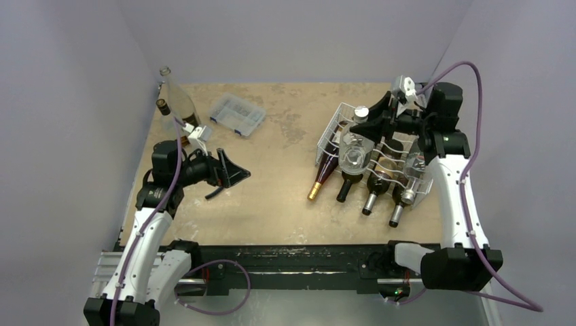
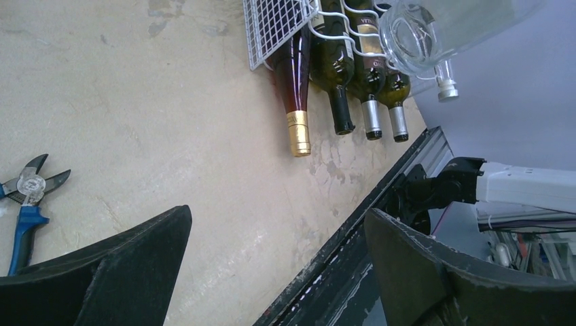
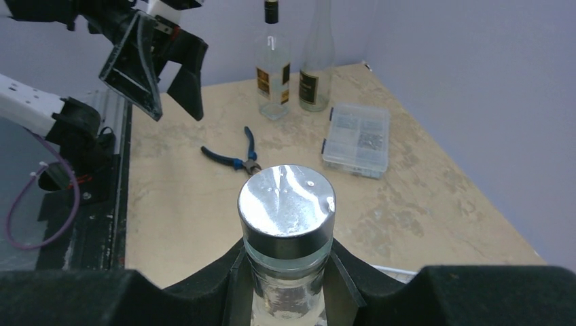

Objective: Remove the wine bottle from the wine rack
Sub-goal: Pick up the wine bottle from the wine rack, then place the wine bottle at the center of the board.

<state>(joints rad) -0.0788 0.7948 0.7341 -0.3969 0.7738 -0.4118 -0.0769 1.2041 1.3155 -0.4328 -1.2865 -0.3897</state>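
Over wine rack (image 1: pixel 331 136) | right hand (image 3: pixel 286 272) clamps clear bottle (image 3: pixel 286 204) | labels (image 2: pixel 369 34) likely unreadable

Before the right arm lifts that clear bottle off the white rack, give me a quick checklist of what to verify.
1. Grip: right gripper shut on the clear bottle at its neck, under the cap: ok.
2. Release: clear bottle free of the wine rack wires: cannot tell; its base hangs over the top row.
3. Other arm: left gripper open, well away from the rack: ok.
4. Neighbours: dark bottles lying in the lower cradles: ok.
5. Set-down: bare table between rack and pliers: ok.
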